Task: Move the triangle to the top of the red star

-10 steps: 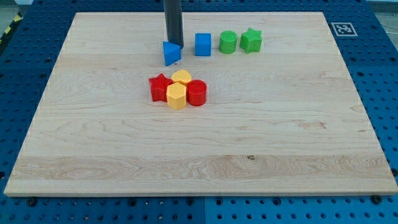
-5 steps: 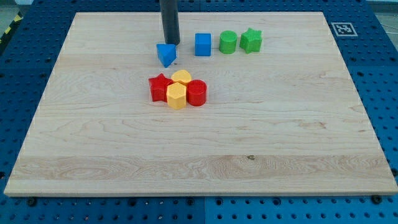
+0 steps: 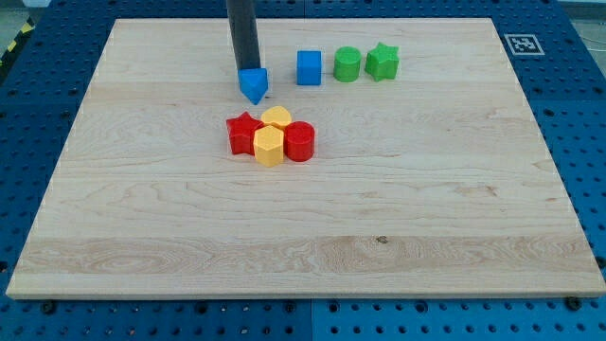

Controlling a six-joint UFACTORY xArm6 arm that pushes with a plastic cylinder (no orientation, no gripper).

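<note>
Camera view: my tip [image 3: 245,72], a bare rod with no jaws and holding nothing, touches the blue triangle [image 3: 254,85] at its top-left, just above the red star [image 3: 243,134]; push gently downward, avoiding overshoot.

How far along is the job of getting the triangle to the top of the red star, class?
Largely done: the blue triangle sits just above the red star, slightly toward the view's right, with a strip of bare board between them. In hand: my tip is against the triangle's upper left edge. Left: perhaps a small nudge toward the view's left to centre it over the star.
</note>
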